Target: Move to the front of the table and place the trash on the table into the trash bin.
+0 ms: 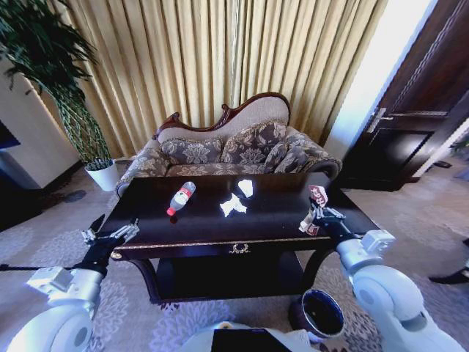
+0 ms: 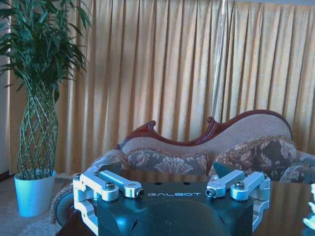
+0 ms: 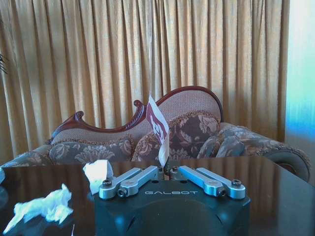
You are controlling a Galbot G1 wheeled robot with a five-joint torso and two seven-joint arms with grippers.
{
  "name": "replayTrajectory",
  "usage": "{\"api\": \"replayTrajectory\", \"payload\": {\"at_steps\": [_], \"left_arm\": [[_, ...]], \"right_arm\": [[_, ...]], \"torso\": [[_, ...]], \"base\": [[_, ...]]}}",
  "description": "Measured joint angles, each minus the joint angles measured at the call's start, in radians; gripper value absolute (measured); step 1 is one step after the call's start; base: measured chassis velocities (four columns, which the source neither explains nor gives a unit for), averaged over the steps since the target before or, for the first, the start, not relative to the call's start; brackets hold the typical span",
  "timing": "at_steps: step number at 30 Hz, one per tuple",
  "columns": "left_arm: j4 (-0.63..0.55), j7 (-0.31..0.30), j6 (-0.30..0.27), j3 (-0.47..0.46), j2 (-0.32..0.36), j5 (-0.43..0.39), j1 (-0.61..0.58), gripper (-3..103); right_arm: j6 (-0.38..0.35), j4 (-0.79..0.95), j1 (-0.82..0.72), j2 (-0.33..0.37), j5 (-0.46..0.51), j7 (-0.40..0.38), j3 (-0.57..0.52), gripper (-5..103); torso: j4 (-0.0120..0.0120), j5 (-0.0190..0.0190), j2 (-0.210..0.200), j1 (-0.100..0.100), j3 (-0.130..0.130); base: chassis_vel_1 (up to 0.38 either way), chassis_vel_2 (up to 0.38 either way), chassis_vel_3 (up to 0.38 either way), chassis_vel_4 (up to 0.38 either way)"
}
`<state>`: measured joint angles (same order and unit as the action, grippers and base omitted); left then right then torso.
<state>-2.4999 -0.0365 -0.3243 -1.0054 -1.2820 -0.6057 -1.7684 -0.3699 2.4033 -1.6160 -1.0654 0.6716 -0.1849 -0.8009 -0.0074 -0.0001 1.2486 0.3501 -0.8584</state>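
Note:
The dark glossy table point(image 1: 275, 220) stands right before me. On it lie a clear bottle point(image 1: 181, 198) with a red label and two crumpled white paper scraps point(image 1: 233, 206) point(image 1: 245, 188). My right gripper point(image 1: 316, 211) hovers over the table's right front part, shut on a red-and-white wrapper point(image 1: 318, 194). The right wrist view has the same gripper point(image 3: 165, 170) pinching the wrapper point(image 3: 158, 127) upright, with the paper scraps point(image 3: 43, 207) point(image 3: 97, 173) to the left. My left gripper point(image 1: 116, 228) point(image 2: 167, 173) is open at the table's left front corner. The dark trash bin point(image 1: 319, 313) stands on the floor below my right arm.
A patterned sofa point(image 1: 234, 150) sits behind the table, with gold curtains point(image 1: 220, 59) behind it. A tall plant in a white pot point(image 1: 103, 174) stands at the back left. A dark door point(image 1: 410, 117) is at the right. Patterned carpet surrounds the table.

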Motion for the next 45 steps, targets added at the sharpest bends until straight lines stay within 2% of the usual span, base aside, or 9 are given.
{"api": "replayTrajectory", "payload": {"at_steps": [10,20,23,29,33,36,40,42,45], "left_arm": [[0.000,-0.003,-0.013,-0.003,0.000,-0.010,0.010,100],[0.000,0.000,-0.006,0.008,-0.012,-0.008,0.011,100],[0.000,0.001,-0.004,0.011,-0.016,-0.008,0.010,100],[0.000,0.002,0.000,0.011,-0.017,-0.007,0.008,100],[0.000,0.003,0.009,0.011,-0.016,-0.007,0.005,100],[0.000,0.005,0.015,0.008,-0.015,-0.007,0.003,100],[0.000,0.011,0.023,0.007,-0.014,-0.007,0.001,100],[0.000,0.011,0.024,0.011,-0.017,-0.006,0.003,100],[0.000,0.011,0.024,0.011,-0.018,-0.006,0.003,100]], "right_arm": [[0.009,-0.012,-0.008,-0.015,-0.010,0.001,0.006,0],[0.023,-0.124,-0.022,-0.064,-0.123,0.035,0.024,0],[0.023,-0.223,-0.020,-0.082,-0.142,0.044,0.036,0],[0.068,-0.515,0.054,-0.099,-0.249,0.076,0.054,0],[0.090,-0.768,0.169,-0.088,-0.305,0.090,0.076,0],[0.091,-0.834,0.198,-0.080,-0.321,0.100,0.083,0],[0.092,-0.978,0.265,-0.057,-0.359,0.117,0.105,0],[0.092,-1.118,0.340,-0.041,-0.376,0.117,0.131,0],[0.091,-1.190,0.380,-0.037,-0.387,0.112,0.146,0]], "torso": [[0.0000,0.0001,0.001,-0.001,0.000],[-0.0001,-0.0001,0.000,0.000,0.000],[-0.0001,0.0004,0.000,0.001,0.000],[-0.0003,0.0004,0.000,0.000,0.000],[0.0002,0.0004,0.000,0.000,0.000],[0.0004,0.0001,0.000,0.000,0.000],[-0.0003,0.0003,0.000,0.000,0.000],[0.0001,0.0001,0.000,0.000,0.000],[0.0001,0.0004,0.000,0.000,0.000]], "base": [[0.221,-0.221,-0.207,0.217],[0.060,-0.064,-0.071,0.061],[0.000,0.000,0.000,0.000],[-0.013,0.009,0.018,-0.004],[0.000,0.000,0.000,0.000],[0.000,0.000,0.000,0.000],[0.000,0.000,0.000,0.000],[0.000,0.000,0.000,0.000],[0.000,0.000,0.000,0.000]]}}
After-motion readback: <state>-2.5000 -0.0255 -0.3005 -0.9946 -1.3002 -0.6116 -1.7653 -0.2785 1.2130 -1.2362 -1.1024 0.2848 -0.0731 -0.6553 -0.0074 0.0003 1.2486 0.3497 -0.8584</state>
